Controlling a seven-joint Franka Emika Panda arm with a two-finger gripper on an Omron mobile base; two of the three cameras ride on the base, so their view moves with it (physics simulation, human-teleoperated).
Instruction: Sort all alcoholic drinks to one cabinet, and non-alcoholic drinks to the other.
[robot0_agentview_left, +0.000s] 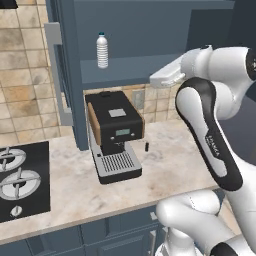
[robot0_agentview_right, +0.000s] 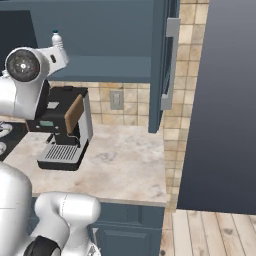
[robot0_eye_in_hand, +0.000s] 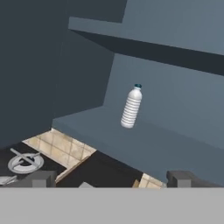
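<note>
The clear ribbed plastic water bottle with a small teal cap (robot0_agentview_left: 102, 50) stands upright on the lower shelf (robot0_agentview_left: 130, 67) of the open dark blue-grey wall cabinet, toward the shelf's left end, alone there and well apart from the cabinet's side wall. In the hand view the same bottle (robot0_eye_in_hand: 131, 107) sits above and between the two dark tips of the gripper (robot0_eye_in_hand: 111, 179), which are spread wide with nothing between them (the bottle leans in that view because the hand is rolled). So the bottle lies straight ahead of the gripper along its line of sight, well apart from it, with its long axis vertical in the room.

Below the shelf, a black and silver espresso machine (robot0_agentview_left: 114, 135) stands on the marble-patterned counter (robot0_agentview_left: 170, 165), beside a black gas hob (robot0_agentview_left: 22, 180). As the bottle already rests in a cabinet, this drink looks placed, and I judge that backing the hand straight away from it would keep the arm off the shelf edge.
</note>
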